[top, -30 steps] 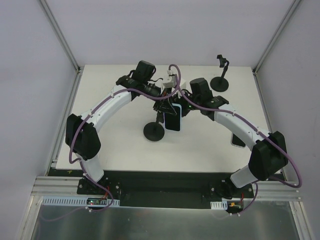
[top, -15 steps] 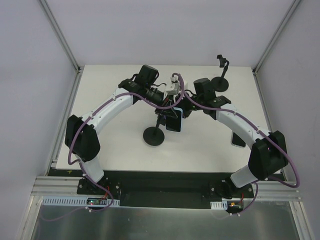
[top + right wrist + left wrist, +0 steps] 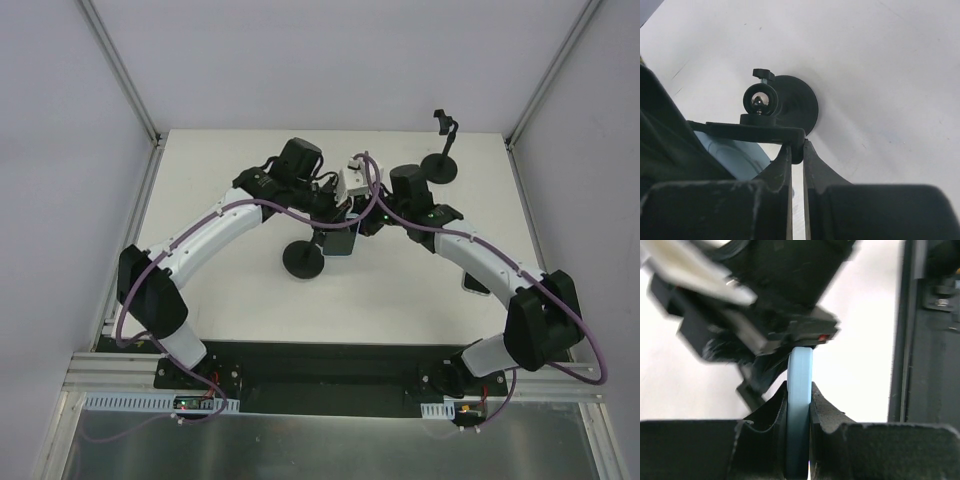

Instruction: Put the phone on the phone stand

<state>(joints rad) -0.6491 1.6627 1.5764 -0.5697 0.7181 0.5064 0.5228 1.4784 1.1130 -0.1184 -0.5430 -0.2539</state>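
Note:
The phone (image 3: 800, 371), light blue and seen edge-on, is clamped between the jaws of my left gripper (image 3: 800, 392). In the top view the phone (image 3: 340, 243) hangs over the table's middle, just right of the phone stand's round black base (image 3: 303, 260). My right gripper (image 3: 797, 150) is shut on the end of the stand's black clamp bar (image 3: 750, 131). Below the bar sit the ball joint (image 3: 759, 99) and the base disc (image 3: 797, 106). The phone's blue back (image 3: 735, 156) lies just under the clamp bar. Both grippers meet above the stand (image 3: 350, 215).
A second black phone stand (image 3: 443, 152) stands upright at the table's back right. A dark flat phone-like object (image 3: 475, 284) lies partly hidden under my right forearm. The table's white edge (image 3: 300, 335) runs close in front of the arm bases.
Both grippers moved slightly lower. The phone turned more edge-on and came closer to the stand's clamp. The stand's base slid a little left and back.

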